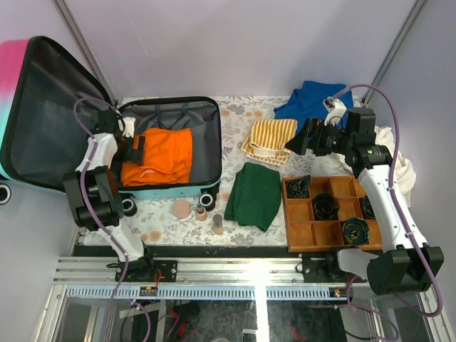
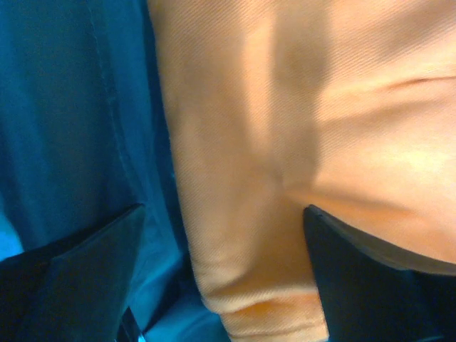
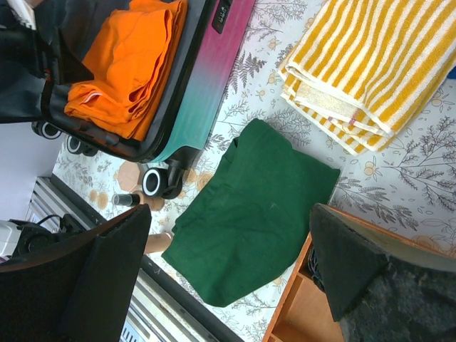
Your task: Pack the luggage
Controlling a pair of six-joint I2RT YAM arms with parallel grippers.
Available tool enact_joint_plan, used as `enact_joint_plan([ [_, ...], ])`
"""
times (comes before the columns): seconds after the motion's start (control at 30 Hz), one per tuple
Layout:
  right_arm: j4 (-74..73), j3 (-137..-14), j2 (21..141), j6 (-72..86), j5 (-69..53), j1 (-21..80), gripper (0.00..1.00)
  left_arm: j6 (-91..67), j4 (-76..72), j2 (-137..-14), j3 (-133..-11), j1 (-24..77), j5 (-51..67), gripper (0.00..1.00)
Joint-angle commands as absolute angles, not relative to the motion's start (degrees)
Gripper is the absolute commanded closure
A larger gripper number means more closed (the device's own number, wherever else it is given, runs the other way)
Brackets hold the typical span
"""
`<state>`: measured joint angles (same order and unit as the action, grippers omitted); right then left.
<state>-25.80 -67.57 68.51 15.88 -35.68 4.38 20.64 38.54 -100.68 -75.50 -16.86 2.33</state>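
The luggage [image 1: 206,139] lies open at the left of the table, its pink-to-teal lid [image 1: 50,114] standing up behind it. A folded orange garment [image 1: 160,157] rests in the lined base. My left gripper [image 1: 134,146] hovers low over that garment's left edge. In the left wrist view its fingers [image 2: 92,271] stand wide apart, with the orange cloth [image 2: 285,142] lying loose between them beside the lining [image 2: 71,128]. My right gripper [image 1: 298,139] is raised and open above the table. In the right wrist view a folded green garment [image 3: 249,221] lies below its spread fingers [image 3: 92,278].
A yellow striped towel [image 1: 269,140] and a blue cloth [image 1: 306,100] lie at the back, with a white cloth [image 1: 399,164] at the far right. A wooden compartment tray [image 1: 303,231] holds dark rolled items. Small bottles and a round compact [image 1: 183,209] sit by the luggage wheels.
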Motion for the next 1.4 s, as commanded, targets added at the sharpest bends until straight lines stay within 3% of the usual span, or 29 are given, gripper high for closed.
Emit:
enact_joint_plan([
  [0.0, -24.88, -69.37, 68.62, 14.98, -36.23, 4.24, 0.01, 24.38, 39.35, -92.94, -77.5, -16.59, 6.69, 0.03],
  [0.3, -32.46, -74.65, 75.31, 13.18, -31.54, 4.21, 0.01, 28.21, 43.57, -87.25, -70.43, -13.51, 13.27, 0.11],
  [0.67, -29.2, -74.0, 82.96, 12.81, -25.32, 3.57, 0.0, 24.39, 41.22, -90.42, -67.12, -13.34, 13.5, 0.11],
  [0.83, -21.33, -71.36, 87.45, 18.86, -23.93, 3.59, 0.06, 21.85, 41.55, -86.41, -69.48, -12.9, 17.79, 0.0],
  [1.17, -10.18, -70.71, 99.32, 27.14, -20.01, 3.6, 0.2, 18.72, 41.52, -79.59, -75.81, -11.33, 23.37, 0.0],
  [1.37, -6.74, -72.97, 106.25, 28.29, -20.13, 3.9, 0.23, 16.75, 41.44, -78.54, -78.14, -8.4, 26.28, 0.0],
])
